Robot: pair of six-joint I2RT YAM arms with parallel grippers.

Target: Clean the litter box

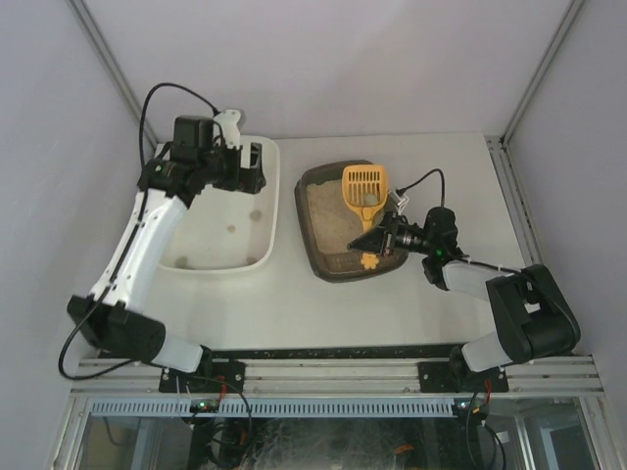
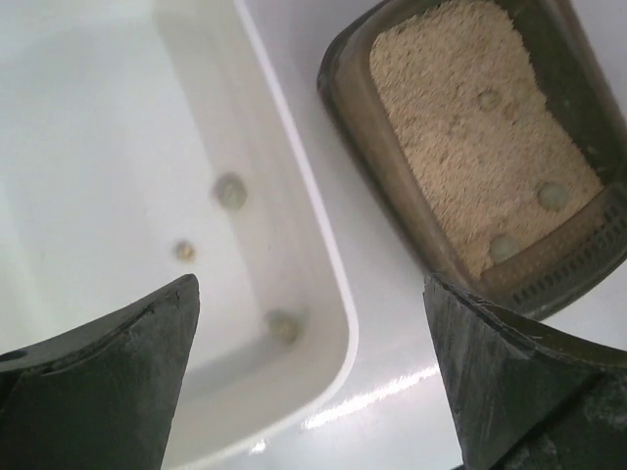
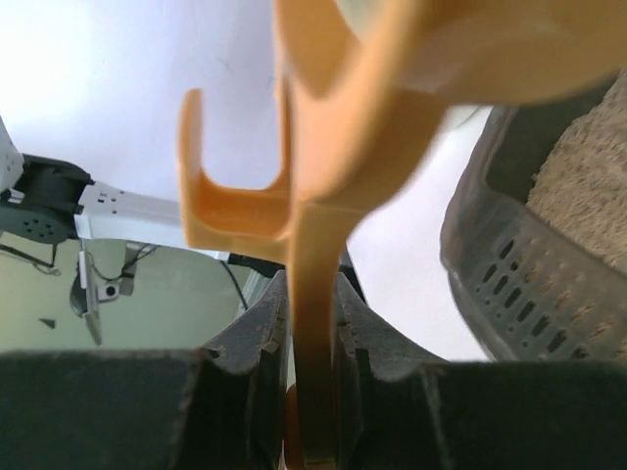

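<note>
White desk (image 1: 421, 294): we see litter box (image 1: 333, 266), long axis near-far, near end skewed right; bare strip separates white tub (image 1: 220, 235). Right hand (image 1: 377, 240) pinches scoop (image 1: 364, 191) handle; left hand (image 2: 312, 284) spread.

The white worktop (image 1: 411, 304) carries two containers side by side. On its left part, close to the left edge, sits a large white tub (image 1: 273, 211), its long sides running away from the near edge. To its right stands the litter box (image 1: 333, 268), smaller, dark, round-cornered and turned slightly askew. The two do not touch; a narrow strip of glossy worktop shows between them. Both rest flat.
</note>
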